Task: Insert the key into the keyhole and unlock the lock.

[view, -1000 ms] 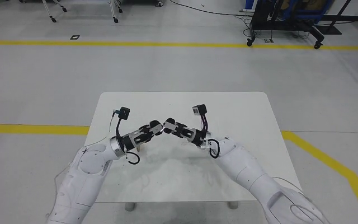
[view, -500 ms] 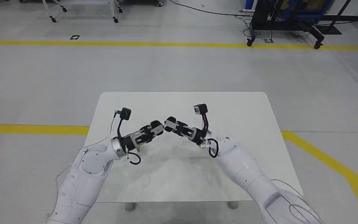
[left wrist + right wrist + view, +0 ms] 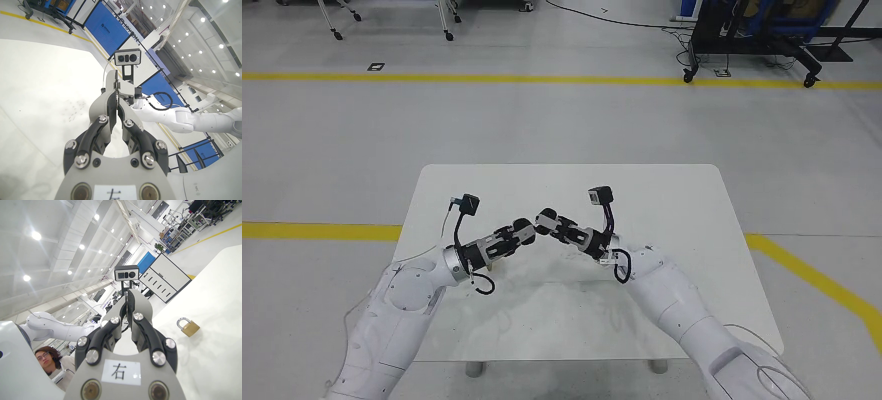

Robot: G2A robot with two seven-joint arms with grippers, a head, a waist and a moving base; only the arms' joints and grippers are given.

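Observation:
Over the middle of the white table (image 3: pixel 672 200) my two grippers meet tip to tip. The left gripper (image 3: pixel 526 232) (image 3: pixel 116 89) is shut. At its fingertips a thin metal piece, seen edge-on, looks like the key (image 3: pixel 115 86). The right gripper (image 3: pixel 544 219) (image 3: pixel 129 294) is shut with its pads pressed together, and nothing shows between them. From these views I cannot tell whether it also touches the key. A brass padlock (image 3: pixel 188 327) with a silver shackle lies flat on the table, apart from both grippers, with its shackle closed.
The tabletop around the arms is bare white, with faint scuff marks (image 3: pixel 75 111). Yellow floor lines (image 3: pixel 542 78) and rolling racks (image 3: pixel 762 40) lie beyond the table's far edge.
Both arms have crept slightly to the right, and the grippers stay tip to tip. Nothing was taken or let go.

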